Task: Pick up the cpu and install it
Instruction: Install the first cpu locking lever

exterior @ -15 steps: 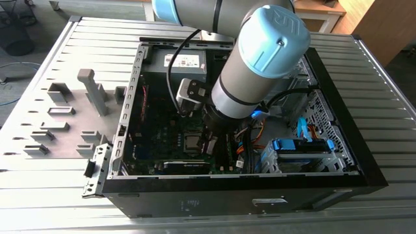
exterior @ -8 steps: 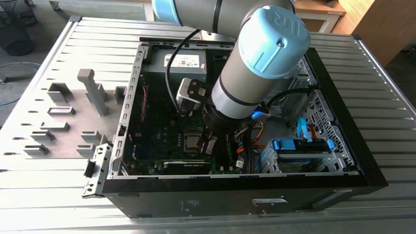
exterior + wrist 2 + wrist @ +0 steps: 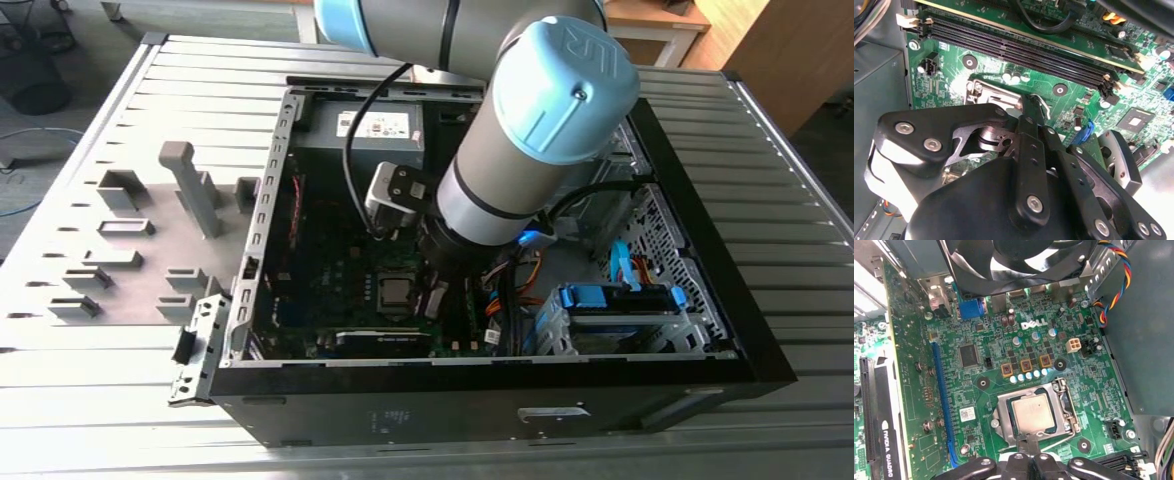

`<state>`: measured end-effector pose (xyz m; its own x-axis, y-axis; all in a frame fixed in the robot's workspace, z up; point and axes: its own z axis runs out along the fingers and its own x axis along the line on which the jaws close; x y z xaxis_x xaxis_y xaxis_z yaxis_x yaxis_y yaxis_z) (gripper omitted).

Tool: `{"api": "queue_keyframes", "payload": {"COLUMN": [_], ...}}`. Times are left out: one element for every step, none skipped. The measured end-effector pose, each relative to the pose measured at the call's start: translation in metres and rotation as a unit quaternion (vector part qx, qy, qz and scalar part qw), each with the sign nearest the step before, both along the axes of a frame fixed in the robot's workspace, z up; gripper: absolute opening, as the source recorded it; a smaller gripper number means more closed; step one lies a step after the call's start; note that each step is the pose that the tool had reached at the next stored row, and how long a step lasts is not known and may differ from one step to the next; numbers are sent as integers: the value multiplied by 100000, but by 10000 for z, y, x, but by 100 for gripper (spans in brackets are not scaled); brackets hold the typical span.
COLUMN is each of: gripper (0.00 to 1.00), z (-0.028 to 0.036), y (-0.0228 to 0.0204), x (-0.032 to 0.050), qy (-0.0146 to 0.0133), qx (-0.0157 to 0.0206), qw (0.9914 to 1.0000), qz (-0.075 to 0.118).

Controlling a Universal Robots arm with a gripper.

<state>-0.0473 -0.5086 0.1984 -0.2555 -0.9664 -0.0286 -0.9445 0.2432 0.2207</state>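
Fingertips of the gripper [image 3: 1030, 444] sit pressed close together at the edge of the cpu [image 3: 1033, 412], which lies flat in its socket frame [image 3: 1066, 405], pinching nothing. A sideways nudge could shift the chip and bend contacts. That seating appears in the first wrist view; in the second wrist view, the gripper [image 3: 1030, 112] covers it, with memory slots [image 3: 1019, 47] beyond.

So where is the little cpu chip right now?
The cpu lies flat inside the metal socket frame on the green motherboard, seen in the first wrist view, with the gripper right at its near edge.
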Motion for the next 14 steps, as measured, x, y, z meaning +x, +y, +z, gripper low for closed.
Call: {"api": "queue_keyframes", "payload": {"gripper": [11,11,11,11,11,11,11,11,11,11,11,11,11,11], "z": [0,-1,-1,-1,-3,-4,-4,-3,-3,-4,-4,-4,-4,-4], "y": [0,0,0,0,-1,-3,-4,-4,-5,-5,-6,-6,-6,-6], "x": [1,1,1,1,1,1,1,1,1,1,1,1,1,1], "qy": [-2,-3,-3,-2,-7,-9,-8,-7,-6,-3,-4,-3,-3,-2], "qx": [-1,1,4,-15,-20,-26,-44,-55,-64,-72,-77,-78,-83,-79], "qw": [100000,100000,100000,100000,100000,100000,100000,100000,100000,100000,100000,100000,100000,100000], "qz": [4,11,7,6,0,-7,-9,-8,-8,-7,-8,-6,-5,-8]}}
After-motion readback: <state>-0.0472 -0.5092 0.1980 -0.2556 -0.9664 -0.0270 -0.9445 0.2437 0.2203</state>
